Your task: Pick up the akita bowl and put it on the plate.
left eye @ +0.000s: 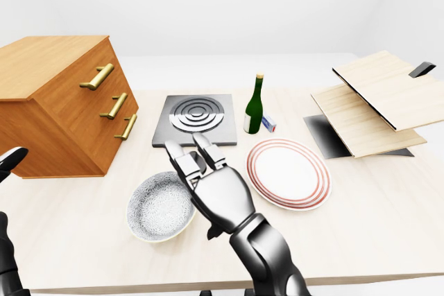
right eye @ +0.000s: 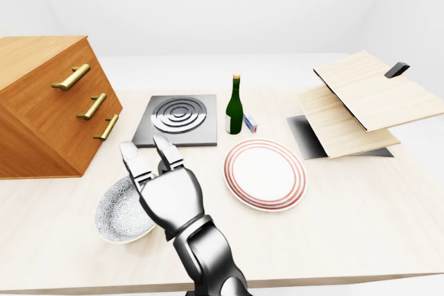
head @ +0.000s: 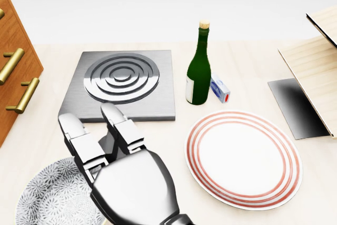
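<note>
Grey-speckled, the akita bowl (left eye: 161, 206) is resting on the table (left eye: 388, 206) at about 8 o'clock from the plate (left eye: 288, 173), not yet lifted. The right hand (left eye: 211, 184) is hovering beside its rim, fingers spread wide, grasping nothing; gripping, lifting and placing are pending.

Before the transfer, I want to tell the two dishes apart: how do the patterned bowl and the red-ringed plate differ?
The grey speckle-patterned bowl is deep with raised walls; the white plate with red rings is flat and wider. The bowl is patterned all over inside, the plate plain white at its centre. The silver right hand overlaps the bowl's right rim in view, while the plate shows fully. Both are round, empty and sit on the pale wooden table.
</note>
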